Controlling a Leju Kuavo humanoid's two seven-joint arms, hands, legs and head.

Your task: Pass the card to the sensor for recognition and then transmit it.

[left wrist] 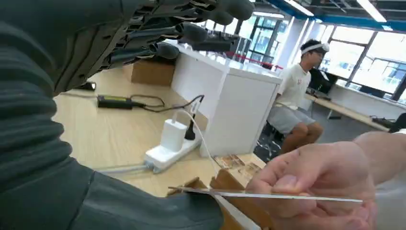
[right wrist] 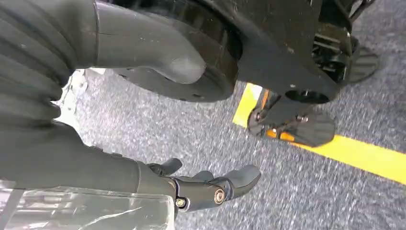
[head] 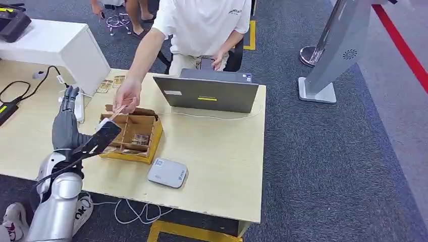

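I see the wooden table [head: 222,166] with a grey laptop [head: 207,93] at its far side, a cardboard box [head: 132,133] with compartments near the left, and a flat grey sensor [head: 167,172] near the front edge. My left hand [head: 68,118] stands upright left of the box, fingers spread, holding nothing. A person's hand [head: 126,96] pinches the card [left wrist: 268,195] above the box. My right hand [right wrist: 210,187] hangs over the carpet, fingers loosely apart.

The left robot hand [head: 69,112] is raised on its silver arm with fingers [left wrist: 191,33] extended and apart, empty, while the right robot hand [right wrist: 201,184] hangs with fingers loosely curled, empty.
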